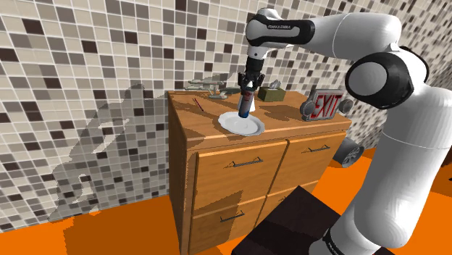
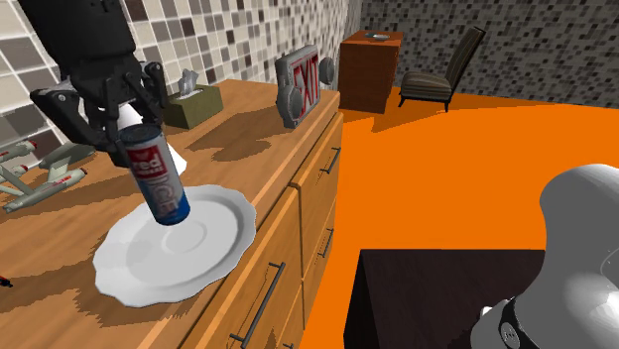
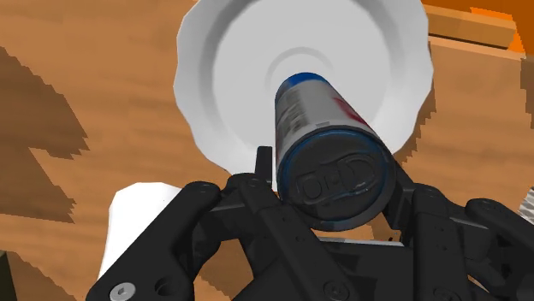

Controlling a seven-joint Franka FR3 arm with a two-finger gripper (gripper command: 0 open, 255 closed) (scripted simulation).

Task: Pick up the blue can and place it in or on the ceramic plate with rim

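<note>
**Can in the gripper, tilted over the plate**

The slim blue can (image 2: 159,178) with a silver-and-red label hangs tilted over the middle of the round white plate (image 2: 129,283) with a scalloped rim. Its base is low over the plate's well; I cannot tell whether it touches. It looks like a light, stiff, thin-walled thing with a smooth, slippery side, so the round body just under the top is probably the best hold, with moderate squeeze. The all-black two-finger gripper (image 2: 139,134) has it there: the fingers are parted by the can's width and clamp its upper body from both sides. The plate lies on the wooden dresser top (image 2: 248,129), near its front edge.
</note>
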